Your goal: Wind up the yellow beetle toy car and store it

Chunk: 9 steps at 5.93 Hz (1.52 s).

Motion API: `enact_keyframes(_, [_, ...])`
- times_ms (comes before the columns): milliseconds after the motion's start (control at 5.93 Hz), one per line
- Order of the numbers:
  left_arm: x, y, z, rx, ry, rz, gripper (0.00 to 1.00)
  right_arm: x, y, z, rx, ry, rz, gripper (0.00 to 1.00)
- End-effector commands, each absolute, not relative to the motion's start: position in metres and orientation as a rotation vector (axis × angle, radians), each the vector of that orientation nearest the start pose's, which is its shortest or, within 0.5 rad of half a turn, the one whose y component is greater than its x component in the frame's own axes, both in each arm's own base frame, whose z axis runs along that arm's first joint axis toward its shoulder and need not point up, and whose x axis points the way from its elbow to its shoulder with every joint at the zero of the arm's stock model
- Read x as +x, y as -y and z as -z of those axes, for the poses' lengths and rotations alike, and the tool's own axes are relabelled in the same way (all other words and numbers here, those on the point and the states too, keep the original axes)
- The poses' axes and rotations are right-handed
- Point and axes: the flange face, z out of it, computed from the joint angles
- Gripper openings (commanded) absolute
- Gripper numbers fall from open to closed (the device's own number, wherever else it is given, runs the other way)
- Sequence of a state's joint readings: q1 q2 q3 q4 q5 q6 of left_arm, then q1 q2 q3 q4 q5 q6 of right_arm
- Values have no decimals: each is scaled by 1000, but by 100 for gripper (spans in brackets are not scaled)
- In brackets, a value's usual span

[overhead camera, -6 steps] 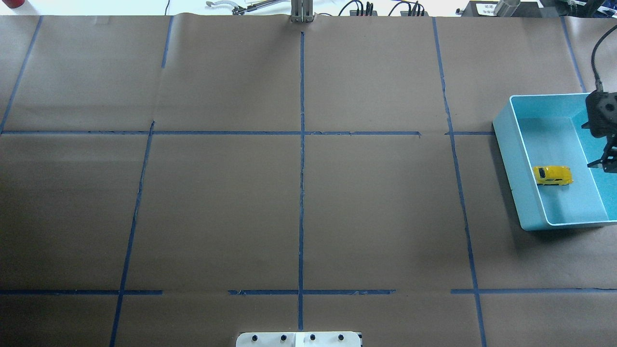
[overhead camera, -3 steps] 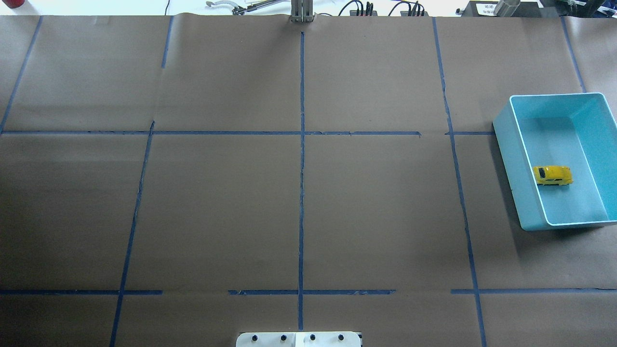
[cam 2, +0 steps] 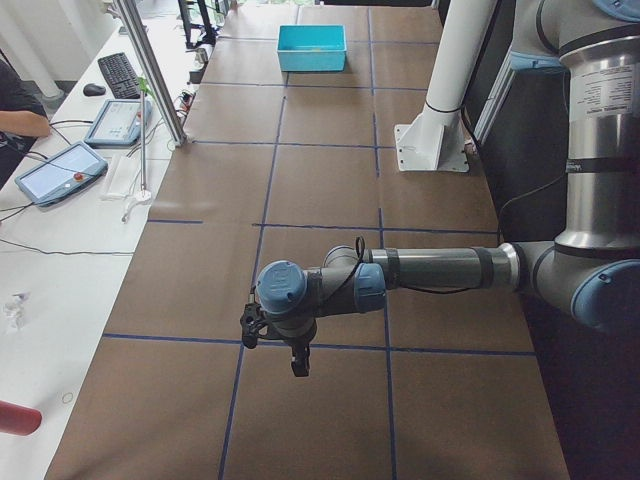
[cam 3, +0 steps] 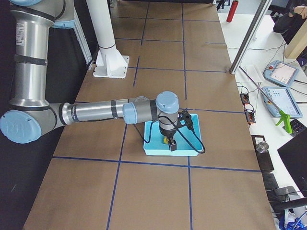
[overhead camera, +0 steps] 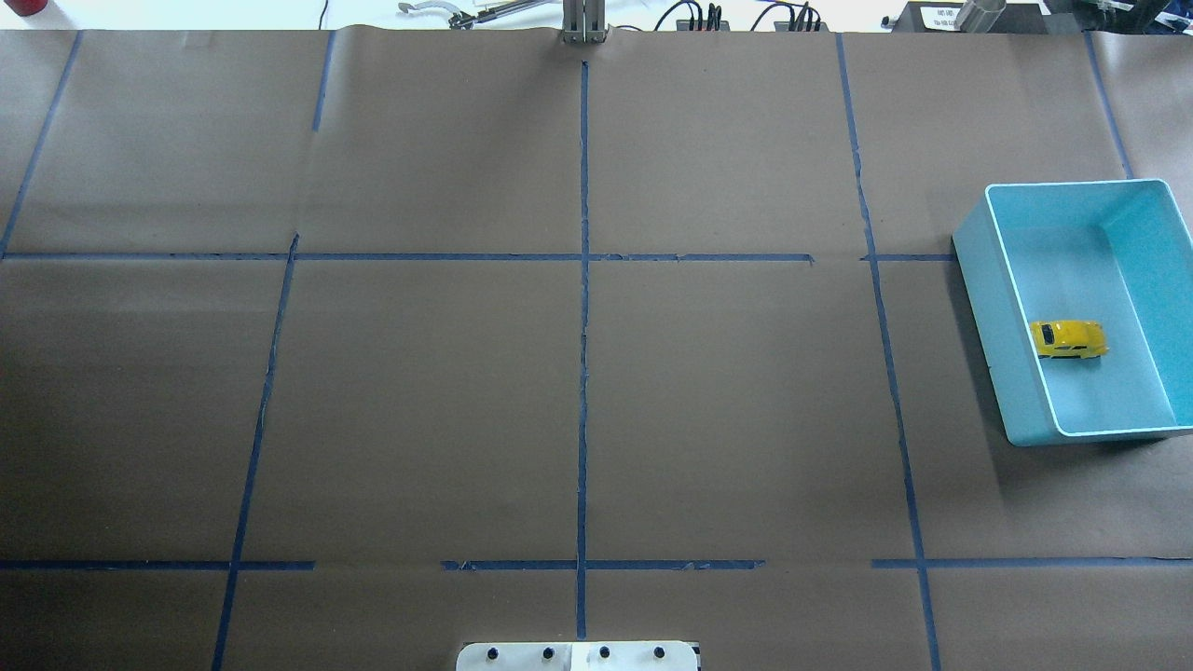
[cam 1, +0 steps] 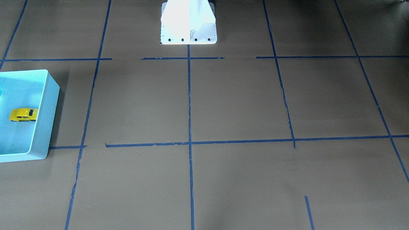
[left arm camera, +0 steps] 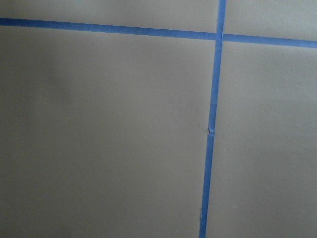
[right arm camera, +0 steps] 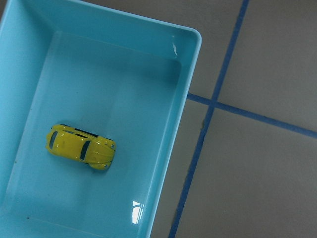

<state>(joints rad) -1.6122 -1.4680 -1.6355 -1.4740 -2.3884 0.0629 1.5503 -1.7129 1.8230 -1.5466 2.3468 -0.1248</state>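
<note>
The yellow beetle toy car (overhead camera: pixel 1069 339) lies on the floor of the turquoise bin (overhead camera: pixel 974 280) at the table's right side, by the bin's left wall. It also shows in the front view (cam 1: pixel 23 114) and in the right wrist view (right arm camera: pixel 81 147), apart from any gripper. My right gripper (cam 3: pixel 171 145) hangs above the bin, seen only in the exterior right view; it is open. My left gripper (cam 2: pixel 297 365) hovers over bare table far from the bin, seen only in the exterior left view; it is also open.
Brown paper with blue tape lines (overhead camera: pixel 583 326) covers the table. The robot's white base (cam 1: pixel 188 22) stands at the near middle edge. Tablets and a keyboard (cam 2: pixel 118 72) lie on a side desk beyond the far edge.
My right gripper, over the bin's right edge in the overhead view a second ago, has left that view. The car and bin have not moved.
</note>
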Motion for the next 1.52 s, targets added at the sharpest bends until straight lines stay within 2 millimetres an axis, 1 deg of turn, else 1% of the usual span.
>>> enact_keyframes(0, [-79, 435, -683, -89, -822, 37, 100, 76, 424, -631, 64, 780, -12, 100])
enact_keyframes(337, [-79, 435, -683, -89, -822, 37, 100, 78, 426, -628, 70, 784, -17, 100])
enact_keyframes(674, [-79, 435, -683, -89, -822, 37, 100, 79, 422, -629, 77, 771, -2, 100])
enact_keyframes(1012, [-79, 435, -683, -87, -823, 36, 100, 82, 418, -634, 96, 767, 56, 100])
enact_keyframes(1349, [-79, 435, -683, -89, -822, 37, 100, 84, 415, -638, 85, 774, 47, 100])
